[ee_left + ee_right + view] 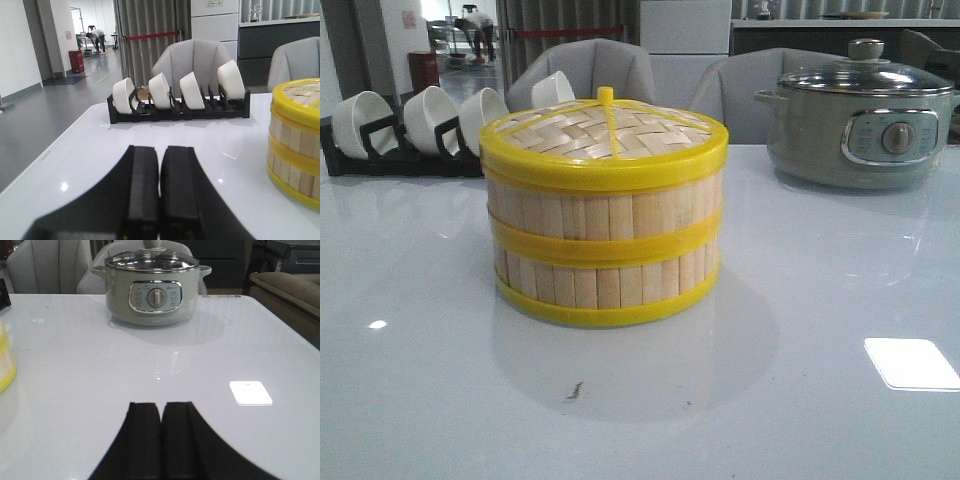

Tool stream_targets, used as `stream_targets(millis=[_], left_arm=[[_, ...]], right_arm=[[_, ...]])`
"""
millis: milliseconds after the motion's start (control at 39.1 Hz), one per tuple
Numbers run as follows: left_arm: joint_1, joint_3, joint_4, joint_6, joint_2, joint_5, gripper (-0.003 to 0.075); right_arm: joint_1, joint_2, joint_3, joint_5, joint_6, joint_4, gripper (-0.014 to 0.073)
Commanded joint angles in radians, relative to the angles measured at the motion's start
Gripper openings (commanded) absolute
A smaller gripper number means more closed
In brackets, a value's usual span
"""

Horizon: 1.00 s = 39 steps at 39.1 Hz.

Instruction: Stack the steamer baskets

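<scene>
Two steamer baskets (605, 250) with pale wood-slat walls and yellow rims stand stacked in the middle of the white table, the woven-bamboo lid (603, 130) on top. The stack also shows in the left wrist view (295, 142) and a sliver of it in the right wrist view (5, 362). My left gripper (160, 150) is shut and empty, low over the table to the left of the stack. My right gripper (161, 405) is shut and empty, low over the table to the right of the stack. Neither gripper shows in the front view.
A black rack (395, 150) with several white bowls (160, 90) stands at the back left. A grey-green electric pot (860, 120) with a glass lid stands at the back right, also in the right wrist view (152, 295). Grey chairs (590, 65) stand behind the table.
</scene>
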Motion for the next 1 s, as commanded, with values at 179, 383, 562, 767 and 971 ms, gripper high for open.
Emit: stream_targets(millis=[179,383,562,767,971], left_arm=[[0.001,0.001,0.000,-0.008,-0.012,-0.089,0.0085],[0.001,0.001,0.000,-0.008,-0.012,-0.089,0.0085],[0.001,0.001,0.000,-0.008,-0.012,-0.089,0.0085],[0.001,0.001,0.000,-0.008,-0.012,-0.089,0.0085],[0.001,0.001,0.000,-0.008,-0.012,-0.089,0.0085]], right_arm=[[0.003,-0.021,-0.016,-0.075,0.002,0.017,0.0056],[0.003,-0.021,-0.016,-0.089,-0.058,0.106,0.0056],[0.003,-0.021,-0.016,-0.093,-0.062,0.106,0.0056],[0.003,-0.021,-0.016,-0.092,-0.061,0.106,0.0056],[0.003,-0.021,-0.016,-0.092,-0.061,0.106,0.0056]])
